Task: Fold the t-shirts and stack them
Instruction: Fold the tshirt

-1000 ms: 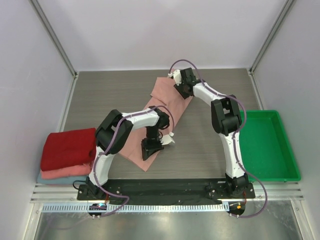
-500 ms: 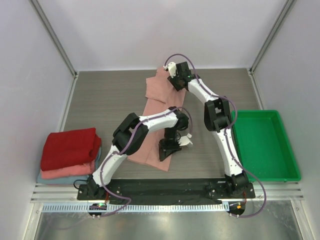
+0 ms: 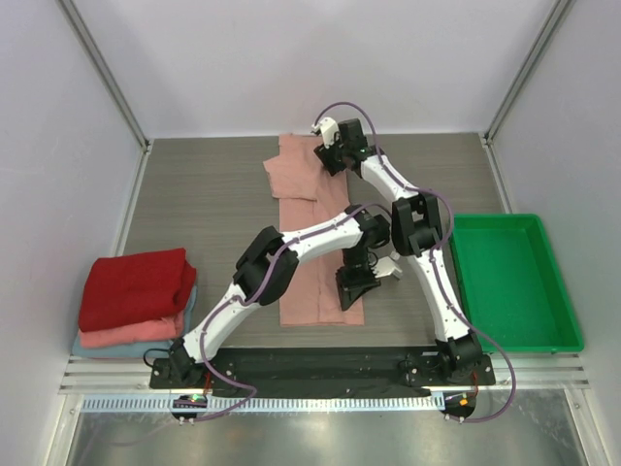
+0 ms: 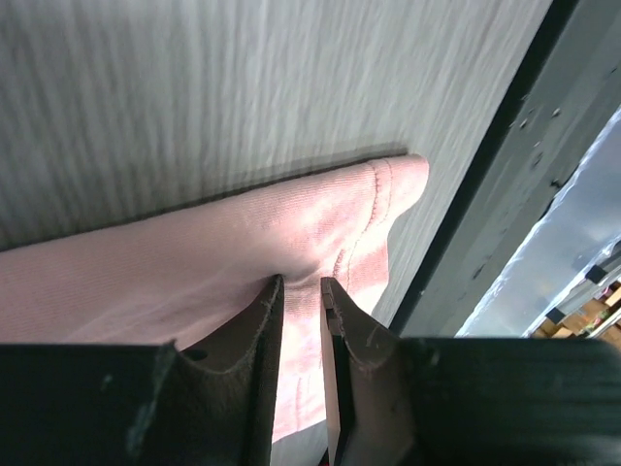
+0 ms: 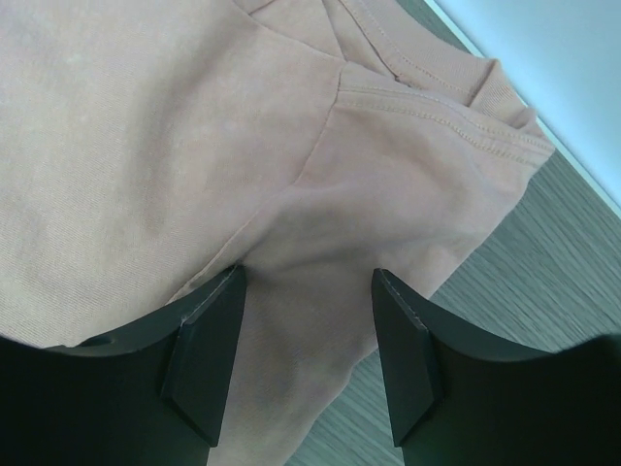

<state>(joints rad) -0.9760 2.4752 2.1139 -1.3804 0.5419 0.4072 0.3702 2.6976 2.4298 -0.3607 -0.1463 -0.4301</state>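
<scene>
A dusty-pink t-shirt (image 3: 306, 262) lies as a long strip down the middle of the table, its sleeves at the far end. My left gripper (image 3: 350, 294) is at the shirt's near right corner. In the left wrist view its narrow jaws (image 4: 301, 283) pinch a fold of the pink hem (image 4: 378, 209). My right gripper (image 3: 329, 158) hangs over the far end by the collar. There its fingers (image 5: 309, 274) stand wide apart above the loose cloth (image 5: 194, 146). At the left edge, folded dark red (image 3: 131, 286), salmon-pink (image 3: 121, 335) and light-blue (image 3: 95, 348) shirts form a stack.
A green plastic tray (image 3: 514, 282) sits at the right edge of the table. The black base rail (image 3: 310, 364) runs along the near edge, close to the shirt's hem. Grey walls close in the table at the back and sides.
The left gripper has dragged the near hem rightward, so the shirt now lies straight. The right gripper has shifted left at the far end and its jaws have spread apart.
</scene>
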